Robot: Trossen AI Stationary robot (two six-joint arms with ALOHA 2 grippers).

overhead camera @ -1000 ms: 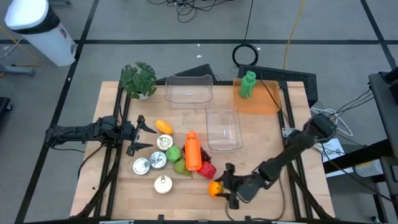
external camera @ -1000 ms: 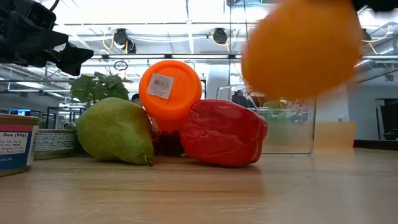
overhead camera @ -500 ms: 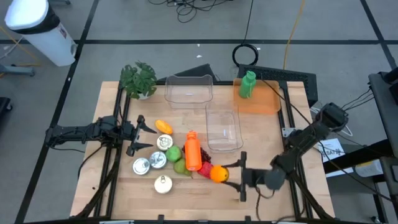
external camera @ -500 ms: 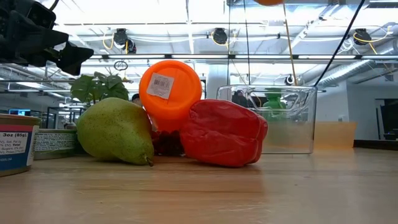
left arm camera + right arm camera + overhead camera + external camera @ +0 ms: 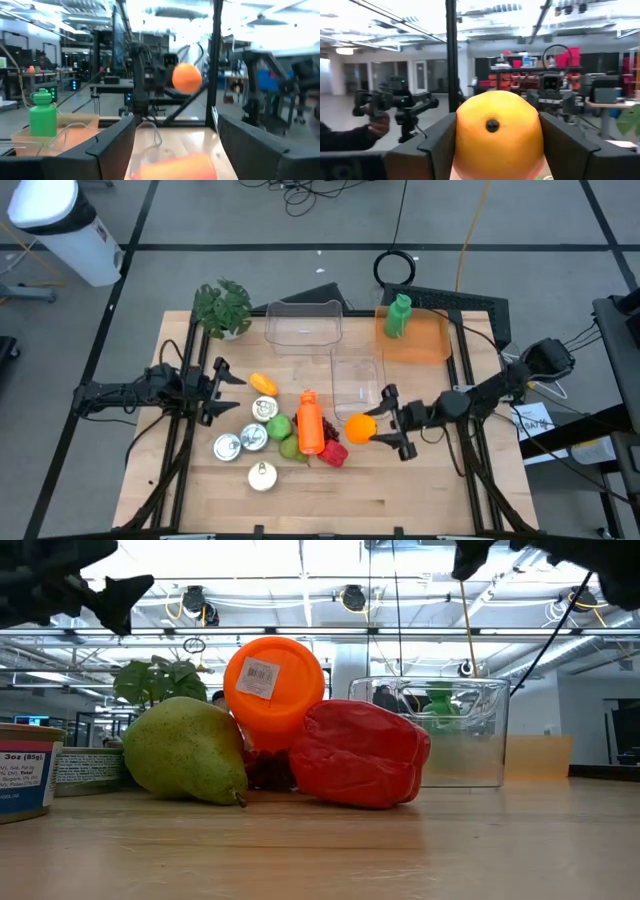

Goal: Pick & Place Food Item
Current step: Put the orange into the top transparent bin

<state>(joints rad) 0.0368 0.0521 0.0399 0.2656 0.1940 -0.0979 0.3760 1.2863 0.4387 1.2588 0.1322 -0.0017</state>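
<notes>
My right gripper [image 5: 385,422] pinches the orange [image 5: 360,428] above the table. Just beyond it sit two clear bins [image 5: 358,388]; the red pepper [image 5: 333,453] lies below. Left gripper [image 5: 222,389] spread

A green pear [image 5: 186,750] lies on the wooden desk [image 5: 330,850], touching dark berries [image 5: 266,769] wedged between it and a red bell pepper [image 5: 358,752]. Behind them an orange bottle [image 5: 273,679] shows its round end and a white label. A clear plastic container [image 5: 462,733] stands behind the pepper, with an orange bin [image 5: 538,755] farther back. Two cans [image 5: 28,769] sit by the pear at the far side from the bin, a leafy plant [image 5: 160,680] behind them. Dark arm parts hang blurred overhead under ceiling lights.
</notes>
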